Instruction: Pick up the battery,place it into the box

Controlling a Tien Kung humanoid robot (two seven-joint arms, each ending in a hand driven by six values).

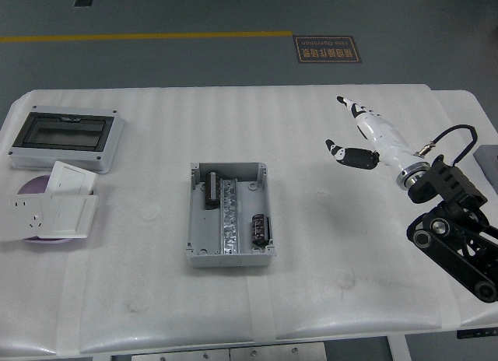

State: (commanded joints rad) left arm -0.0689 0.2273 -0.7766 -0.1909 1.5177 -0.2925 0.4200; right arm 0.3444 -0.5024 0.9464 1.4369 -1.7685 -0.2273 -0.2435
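Battery (pixel 210 191): lies in box (pixel 194 221), left compartment, table (pixel 311 291) centre. Right hand (pixel 359 135): near right edge, fingers spread, empty. Step: retreat; hold hand high, clear of box.

1. The worktop (pixel 327 283) is white, covered with a ribbed, padded sheet, and has rounded far corners.
2. Near its middle sits an open grey box (pixel 230 254), resting flat; a metal rail runs down its centre, with a dark battery (pixel 210 190) in its left compartment and another dark part (pixel 257 227) in its right one.
3. At the far left lies a grey enclosure with a dark window lid (pixel 65 137).
4. In front of it, near the left edge, lie white switch and socket plates (pixel 51 212), overlapping a purple disc (pixel 33 187).
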